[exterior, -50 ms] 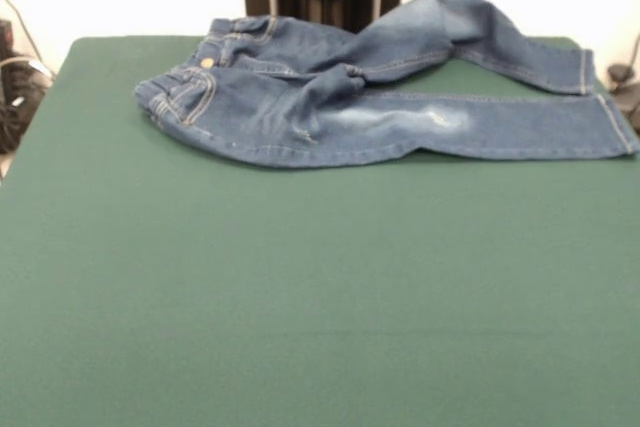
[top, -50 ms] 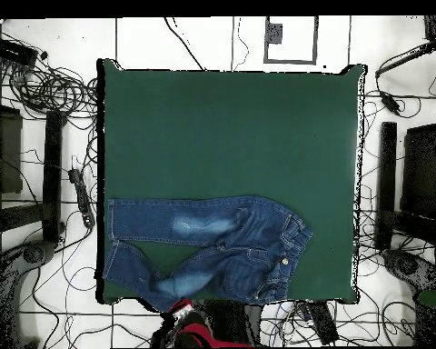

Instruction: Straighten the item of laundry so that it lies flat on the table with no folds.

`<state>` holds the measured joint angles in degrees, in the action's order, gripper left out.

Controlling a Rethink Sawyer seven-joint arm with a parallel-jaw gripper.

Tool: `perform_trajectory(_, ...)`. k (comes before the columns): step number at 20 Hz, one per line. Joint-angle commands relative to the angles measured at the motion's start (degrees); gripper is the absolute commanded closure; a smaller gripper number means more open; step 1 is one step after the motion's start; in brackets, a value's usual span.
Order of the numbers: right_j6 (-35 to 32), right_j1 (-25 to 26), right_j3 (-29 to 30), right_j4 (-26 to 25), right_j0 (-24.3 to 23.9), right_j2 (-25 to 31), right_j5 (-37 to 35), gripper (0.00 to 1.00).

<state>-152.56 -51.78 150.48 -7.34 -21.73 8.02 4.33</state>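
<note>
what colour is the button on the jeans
Brass-gold button on blue denim jeans; front view shows it best.

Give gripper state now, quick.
Gripper: cannot tell; only part of the arm shows at the table edge, nothing gripping the jeans.

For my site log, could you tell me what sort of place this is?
Probably a robotics lab: a green table holding only jeans, tangled cables across the white floor, and the robot's red arm at the table's edge.
</note>
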Motion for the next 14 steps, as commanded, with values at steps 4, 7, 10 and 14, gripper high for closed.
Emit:
perform_trajectory(4,-1.7,3.8,-7.3,-2.4,-0.5,3.2,0.2,0.00)
perform_trajectory(7,-2.5,7.2,-9.8,-2.2,2.3,0.5,2.1,0.00)
perform_trajectory(10,-1.7,7.3,-12.1,-1.6,4.7,-2.1,-0.7,0.00)
perform_trajectory(14,-2.0,9.5,-16.2,0.1,9.0,-6.1,-1.8,0.00)
